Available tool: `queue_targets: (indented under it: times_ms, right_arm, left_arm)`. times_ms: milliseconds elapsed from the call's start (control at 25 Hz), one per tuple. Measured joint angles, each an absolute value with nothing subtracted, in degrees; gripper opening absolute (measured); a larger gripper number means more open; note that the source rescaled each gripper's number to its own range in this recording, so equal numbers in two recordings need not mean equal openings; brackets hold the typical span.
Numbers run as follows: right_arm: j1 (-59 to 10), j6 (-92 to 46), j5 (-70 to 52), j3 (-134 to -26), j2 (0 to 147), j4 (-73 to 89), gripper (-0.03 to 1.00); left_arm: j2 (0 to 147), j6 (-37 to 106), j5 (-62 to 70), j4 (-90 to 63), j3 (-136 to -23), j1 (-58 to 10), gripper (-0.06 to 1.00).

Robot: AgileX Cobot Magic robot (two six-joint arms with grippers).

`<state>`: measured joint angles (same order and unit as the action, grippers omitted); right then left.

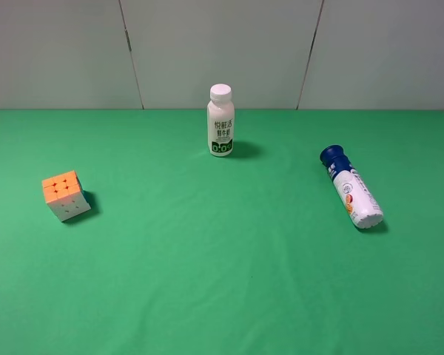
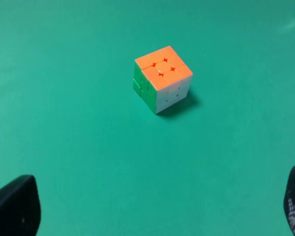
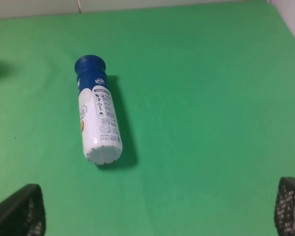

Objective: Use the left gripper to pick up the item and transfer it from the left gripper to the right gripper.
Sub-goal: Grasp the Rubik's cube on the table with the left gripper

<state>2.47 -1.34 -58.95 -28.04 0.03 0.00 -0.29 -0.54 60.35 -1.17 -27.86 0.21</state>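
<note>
Sitting near the left edge of the green tabletop, orange face up, the item is lying untouched, so step 1, the L pickup, is only beginning. The left gripper is hovering w/ fingers spread wide, nothing btwn them, cube ahead of the tips and well apart. The right gripper is likewise gaping, empty, above the blue-capped tube lying toward the right edge. A white bottle is standing mid-table near the far edge. Next, I'm judging, the L arm is needing to advance, descend and straddle two opp. cube faces before pinching; the cube is sitting turned, so wrist prob. needs aligning.
</note>
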Motion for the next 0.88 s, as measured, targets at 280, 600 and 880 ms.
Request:
queue_targets:
  times_ms: [280,600,880]
  right_arm:
    - [2.47,-1.34,-58.95,-28.04,0.03,0.0,1.0]
    - [2.47,-1.34,-58.92,-28.04,0.03,0.0,1.0]
    - [2.47,-1.34,-58.92,-28.04,0.03,0.0,1.0]
  left_arm:
    - [-0.29,-0.54,60.35,-1.17,-27.86,0.21,1.0]
    - [-0.29,-0.54,60.35,-1.17,-27.86,0.21,1.0]
    - [-0.29,-0.54,60.35,-1.17,-27.86,0.21,1.0]
